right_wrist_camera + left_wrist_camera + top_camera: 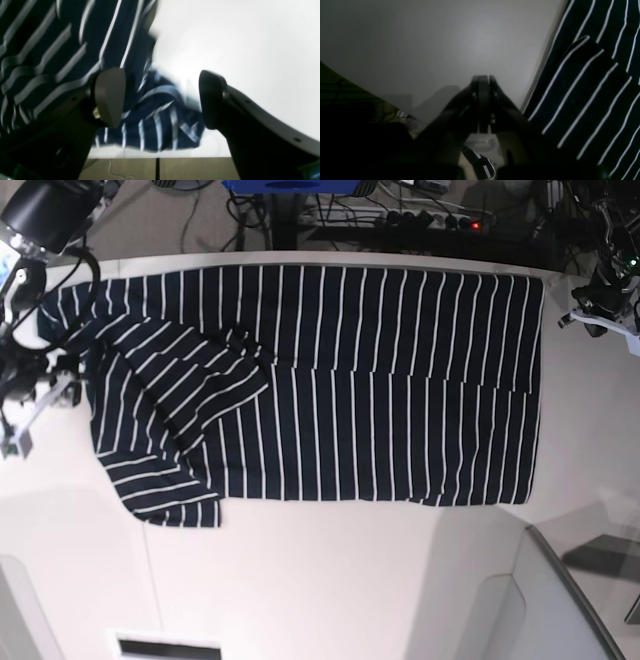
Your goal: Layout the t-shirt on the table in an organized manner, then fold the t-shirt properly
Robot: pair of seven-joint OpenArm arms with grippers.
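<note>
On the white desk [330, 580] I had the striped t-shirt [380, 380] partly folded and bunched at the left, right fingers [110, 97] spread over a sleeve, left fingers [483, 85] pressed together beside its hem, ready for folding.

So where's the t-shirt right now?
In the base view the t-shirt lies spread across the far half of the table, one sleeve folded over at the left.
</note>
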